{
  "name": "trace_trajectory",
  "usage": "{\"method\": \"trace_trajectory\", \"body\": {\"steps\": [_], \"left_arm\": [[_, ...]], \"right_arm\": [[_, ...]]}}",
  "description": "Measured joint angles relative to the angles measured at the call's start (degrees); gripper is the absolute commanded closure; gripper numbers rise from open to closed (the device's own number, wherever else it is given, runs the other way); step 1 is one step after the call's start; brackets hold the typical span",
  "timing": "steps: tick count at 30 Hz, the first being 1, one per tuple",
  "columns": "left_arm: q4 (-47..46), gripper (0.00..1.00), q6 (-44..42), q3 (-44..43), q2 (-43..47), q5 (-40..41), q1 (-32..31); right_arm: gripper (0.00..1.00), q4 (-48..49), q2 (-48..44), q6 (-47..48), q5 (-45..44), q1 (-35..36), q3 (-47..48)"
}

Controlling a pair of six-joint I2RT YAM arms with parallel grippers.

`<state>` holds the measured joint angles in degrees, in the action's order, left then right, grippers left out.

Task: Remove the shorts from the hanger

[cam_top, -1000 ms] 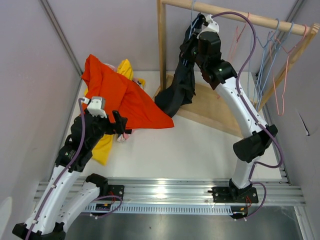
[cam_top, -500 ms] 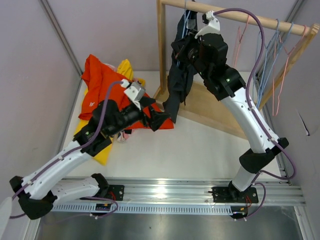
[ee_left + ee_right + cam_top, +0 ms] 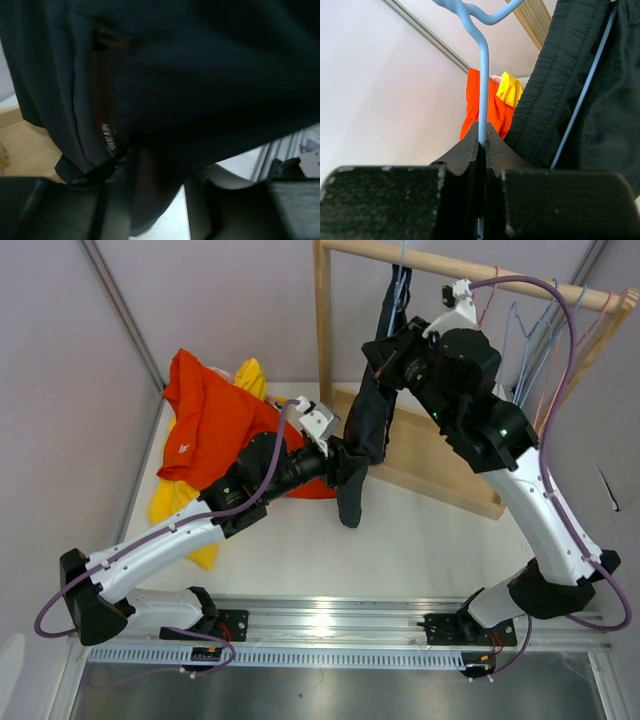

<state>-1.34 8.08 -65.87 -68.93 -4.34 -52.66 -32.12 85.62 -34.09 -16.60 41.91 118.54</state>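
Note:
The dark slate grey shorts [image 3: 366, 425] hang from a blue wire hanger [image 3: 483, 75] held away from the wooden rail. My right gripper [image 3: 481, 135] is shut on the hanger's stem just below its hook; from above it sits at the top of the shorts [image 3: 392, 352]. My left gripper [image 3: 345, 468] has reached the lower part of the shorts. In the left wrist view a fold of the dark cloth [image 3: 200, 75] fills the space between its fingertips [image 3: 117, 175], and the gripper [image 3: 160, 170] is closing on it. Only a thin white gap shows lower down.
Orange-red shorts [image 3: 215, 425] and yellow shorts [image 3: 175, 505] lie heaped at the table's left. The wooden rack has a post [image 3: 323, 330], a top rail [image 3: 520, 282] and a base board [image 3: 430, 455]. Several bare wire hangers [image 3: 545, 350] hang at its right end. Walls close in on both sides.
My left arm swung from the heap on the left across to the hanging shorts and narrowed its jaws on the cloth. My right arm carried the hanger and shorts upward and nearer.

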Motion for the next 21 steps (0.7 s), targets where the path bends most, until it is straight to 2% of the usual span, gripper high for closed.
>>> {"method": "trace_trajectory", "body": {"steps": [2,3,4,5,10,14,16,21], "left_arm": [[-0.5,0.72,-0.3,-0.4,-0.1,0.9,0.0],[-0.8,0.89,-0.3,-0.7,-0.1,1.2,0.0],[-1.0,0.97,-0.1,-1.0,-0.1,1.4,0.0],[-1.3,0.99,-0.1,-1.3,-0.1,1.7,-0.1],[-2.1,1.0,0.0,-1.6,0.1,2.3,-1.0],[-2.8,1.0,0.1,2.1,3.6,5.0,-4.7],[-3.5,1.0,0.4,6.4,7.6,7.7,-9.3],[-6.4,1.0,1.6,17.6,18.5,17.1,-25.6]], "right_arm": [[1.0,-0.6,-1.9,-0.6,-0.2,0.0,-1.0],[1.0,-0.6,-2.8,-1.0,-0.2,0.0,-1.5],[1.0,-0.6,-3.7,-1.4,-0.2,0.0,-2.1],[1.0,-0.7,-4.5,-1.7,-0.2,0.1,-2.9],[1.0,-0.6,-6.1,-2.4,-0.2,0.3,-4.7],[1.0,-0.6,-6.1,-2.4,-0.5,0.2,-4.8],[1.0,-0.5,-6.1,-2.4,-0.5,-0.6,-4.8],[1.0,-2.3,-5.6,-2.4,0.7,-3.2,-4.0]]}}
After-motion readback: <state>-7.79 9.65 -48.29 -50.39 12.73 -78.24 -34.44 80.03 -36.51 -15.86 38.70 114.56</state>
